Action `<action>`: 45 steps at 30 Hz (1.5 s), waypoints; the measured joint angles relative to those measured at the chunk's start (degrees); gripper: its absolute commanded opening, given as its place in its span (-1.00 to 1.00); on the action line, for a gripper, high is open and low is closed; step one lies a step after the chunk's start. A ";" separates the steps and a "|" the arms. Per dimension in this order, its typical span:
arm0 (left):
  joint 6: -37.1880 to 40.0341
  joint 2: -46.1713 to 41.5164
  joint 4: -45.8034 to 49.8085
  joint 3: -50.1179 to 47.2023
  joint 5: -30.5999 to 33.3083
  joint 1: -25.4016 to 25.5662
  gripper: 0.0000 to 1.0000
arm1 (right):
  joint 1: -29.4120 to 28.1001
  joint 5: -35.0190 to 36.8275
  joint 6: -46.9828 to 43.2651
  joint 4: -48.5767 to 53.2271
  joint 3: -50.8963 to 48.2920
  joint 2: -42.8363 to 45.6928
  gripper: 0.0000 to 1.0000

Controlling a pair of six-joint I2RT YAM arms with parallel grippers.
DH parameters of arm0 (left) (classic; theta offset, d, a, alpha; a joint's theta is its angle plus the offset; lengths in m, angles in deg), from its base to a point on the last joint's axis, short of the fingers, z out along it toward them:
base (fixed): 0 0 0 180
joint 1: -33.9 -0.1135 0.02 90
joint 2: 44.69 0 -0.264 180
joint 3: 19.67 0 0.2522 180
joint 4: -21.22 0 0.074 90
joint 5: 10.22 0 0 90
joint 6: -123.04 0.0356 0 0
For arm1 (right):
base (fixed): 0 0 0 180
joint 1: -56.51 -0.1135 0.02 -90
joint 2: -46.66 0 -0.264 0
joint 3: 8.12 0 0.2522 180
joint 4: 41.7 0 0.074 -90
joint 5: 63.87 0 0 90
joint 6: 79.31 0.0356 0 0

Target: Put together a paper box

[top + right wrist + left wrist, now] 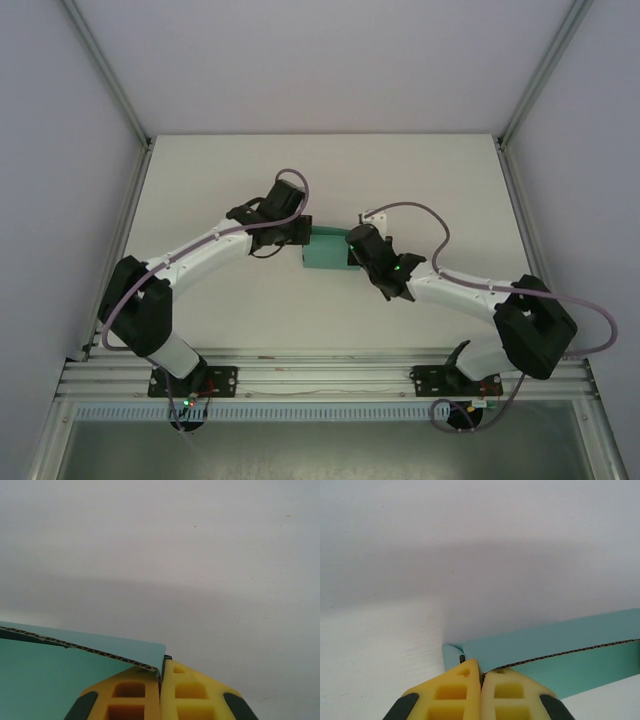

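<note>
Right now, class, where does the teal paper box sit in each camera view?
Top external: paper box at centre.
Left wrist: paper box lower right, at the yellow fingers' tips.
Right wrist: paper box lower left, at the fingertips.
Shared landmark: white table.

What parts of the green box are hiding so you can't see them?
- Top view: the two ends of the paper box, hidden under the left arm and right arm.
- Left wrist view: the box's far end, cut off by the right edge; near corner behind the left tool.
- Right wrist view: the box runs off the left and bottom edges; the right tool covers its corner.
</note>
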 measured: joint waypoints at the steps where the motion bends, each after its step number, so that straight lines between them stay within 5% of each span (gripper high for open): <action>1: 0.11 0.00 -0.02 0.00 -0.09 0.00 -1.00 | 0.00 0.13 0.00 -0.02 0.00 0.00 -1.00; 13: 1.68 -4.26 -10.38 -10.54 -0.07 0.98 -1.00 | -0.13 -0.15 -5.68 -16.17 -9.35 1.25 -1.00; 22: 0.76 -4.57 -13.09 -12.90 5.07 3.65 -1.00 | -0.11 0.61 -6.12 -17.31 -9.44 1.55 -1.00; 26: -0.11 -5.55 -12.94 -13.46 5.27 4.07 -1.00 | -0.11 -0.90 -6.64 -16.39 -10.08 3.02 -0.61; 31: -0.11 -4.98 -12.20 -13.18 5.70 4.26 -1.00 | 0.17 -1.62 -5.88 -10.54 -9.57 5.77 0.14; 36: -0.07 -4.09 -12.61 -11.78 5.07 4.55 -1.00 | -0.68 -6.16 -4.90 -3.63 -6.95 9.11 0.54; 45: 0.11 -4.04 -12.63 -11.76 4.83 4.66 -1.00 | 4.28 -6.36 -2.95 -0.37 -1.38 12.46 0.40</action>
